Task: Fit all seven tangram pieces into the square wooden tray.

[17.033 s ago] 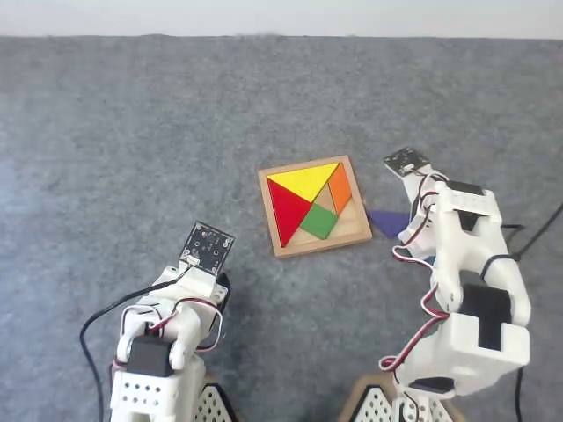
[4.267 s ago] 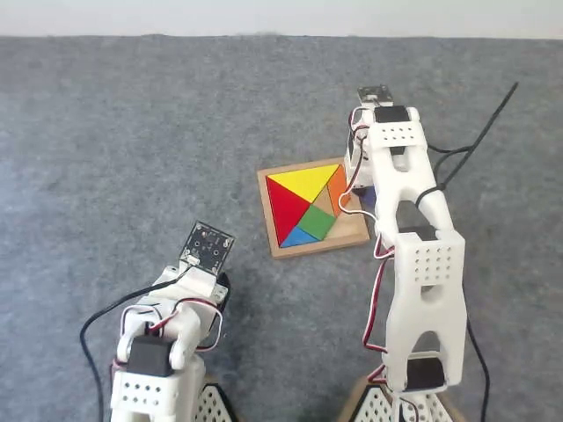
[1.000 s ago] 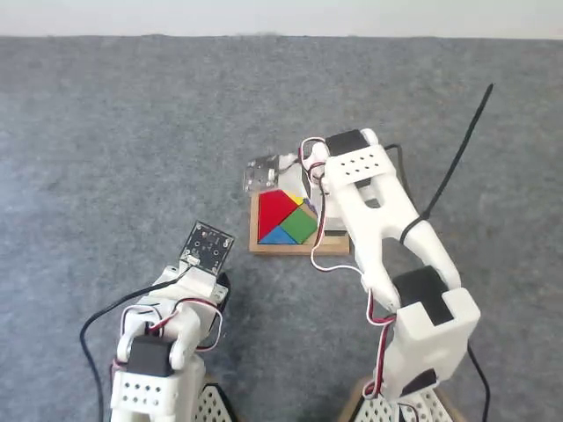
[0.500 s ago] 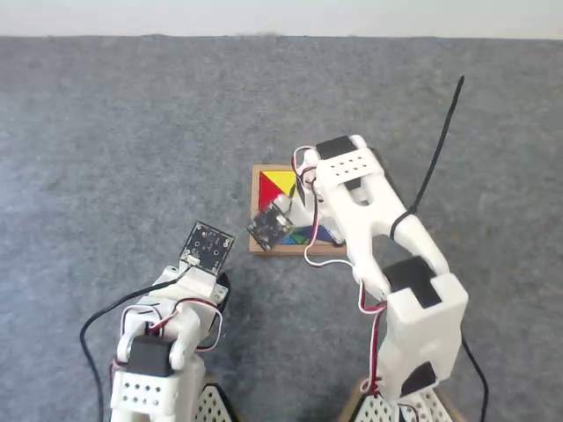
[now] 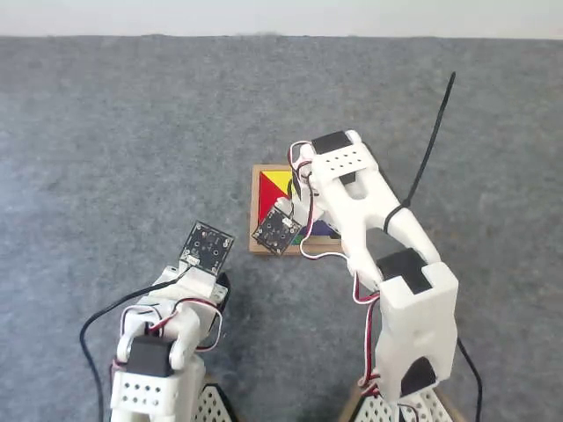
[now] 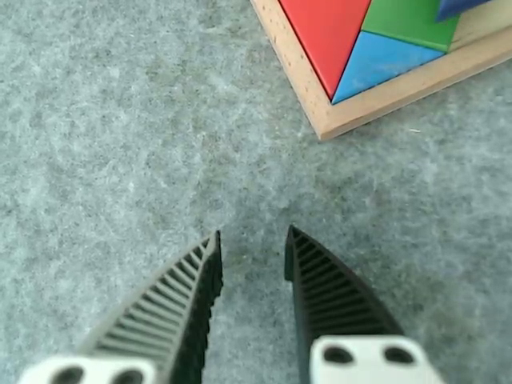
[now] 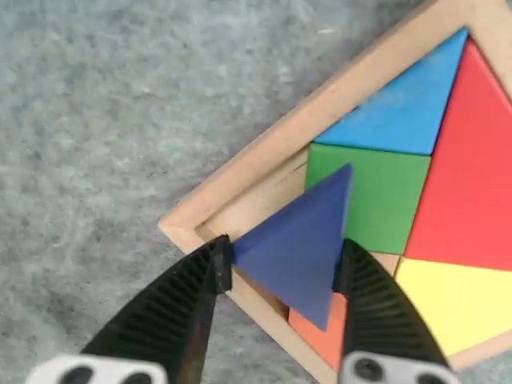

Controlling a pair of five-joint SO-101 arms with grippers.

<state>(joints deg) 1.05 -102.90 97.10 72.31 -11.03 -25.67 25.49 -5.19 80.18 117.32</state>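
With the right gripper (image 7: 284,256), holds a dark blue triangle (image 7: 300,240) by a corner and the long edge opposite, jaws closed just to its width. Hangs it over the near-right part of the square wooden tray (image 7: 240,172), above a bare strip of tray floor along the rim. Keeps the left gripper (image 6: 252,248) low over the grey carpet (image 6: 120,120), a little open and empty, near the tray's near-left corner but apart from it.

Could go wrong at the drop. Overlaps the green square (image 7: 376,196) with its point and the orange piece (image 7: 320,336) with a corner, so might land propped on those two rather than flat if let go as turned now. Might also catch on the rim and wedge. Could shove the tray across the carpet if pressed down, with nothing bracing it.

Counts one tray and two grippers. Counts seven pieces: red triangle (image 7: 472,184), yellow triangle (image 7: 448,308), light blue triangle (image 7: 400,104), green square and orange piece seated, and the dark blue one held. The seventh is a small plain wood triangle, seated next to the green square.
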